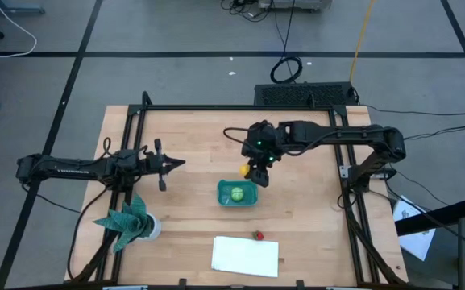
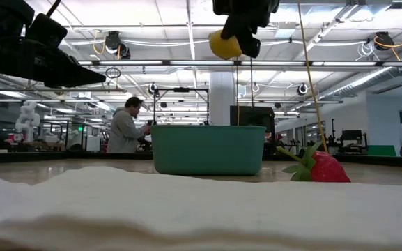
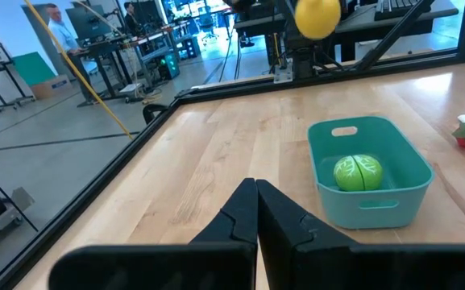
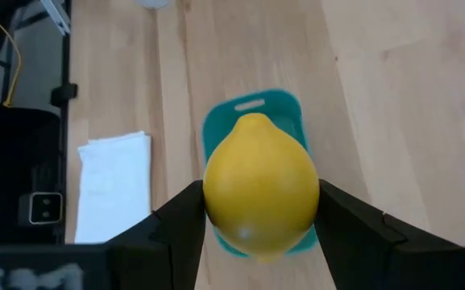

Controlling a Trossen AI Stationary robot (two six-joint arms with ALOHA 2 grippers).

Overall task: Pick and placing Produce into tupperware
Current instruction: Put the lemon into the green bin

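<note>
Lemon point(image 4: 261, 196) sits pinched between the two fingers of my right gripper point(image 1: 255, 171), held in the air above the table point(image 1: 192, 145), and in my right wrist view it hangs nearly straight over the tupperware point(image 1: 238, 193). In the high view the tupperware lies just at seven o'clock from this gripper, so I judge the carry is almost finished and only a short move and a release are left for this piece. The green round piece point(image 1: 237, 194) lies already inside the tupperware, resting on its floor. The small red piece point(image 1: 258, 235), which looks like a strawberry, lies on the wood at about five o'clock from the tupperware, well outside it, just beside the upper right corner of the white cloth point(image 1: 246, 256). So I count one piece done, one in the air, and one not yet picked. My left gripper point(image 1: 174, 164) waits at nine o'clock from the tupperware, well apart, with fingers pressed together and holding nothing. The teal plant in its white pot point(image 1: 131, 221) stands at about seven o'clock from that gripper.
</note>
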